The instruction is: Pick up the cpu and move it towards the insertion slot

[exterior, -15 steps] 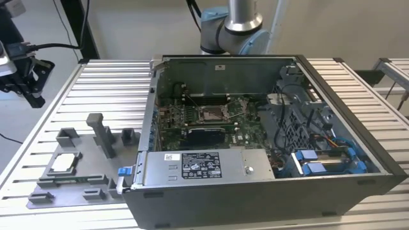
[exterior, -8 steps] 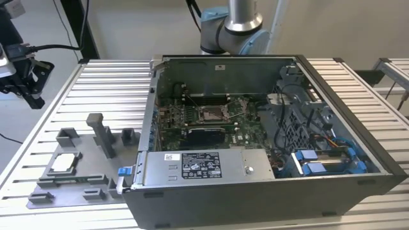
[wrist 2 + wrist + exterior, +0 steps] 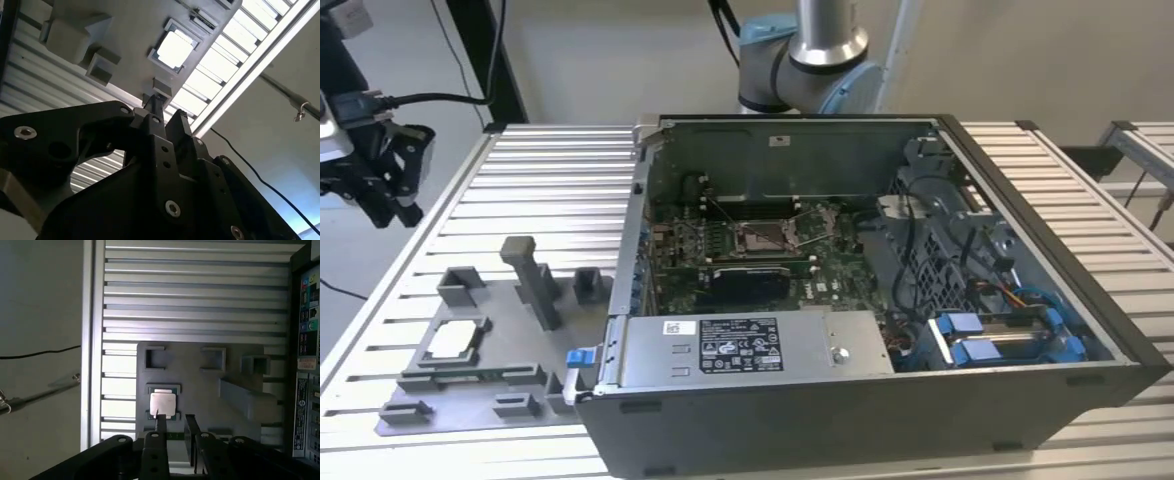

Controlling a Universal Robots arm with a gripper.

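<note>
Pick-up not yet made: the cpu (image 3: 454, 340) lies seated in its grey fixture (image 3: 500, 310) outside the computer case (image 3: 854, 400), well apart from the insertion slot (image 3: 761, 237), while the gripper (image 3: 387, 203) hangs clear of it, fingers parted and empty.

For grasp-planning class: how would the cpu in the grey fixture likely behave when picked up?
The cpu looks thin and flat, so probably stiff and light. Its shiny metal face may be slippery. Seated in a recess of the grey fixture, it shouldn't roll.
</note>
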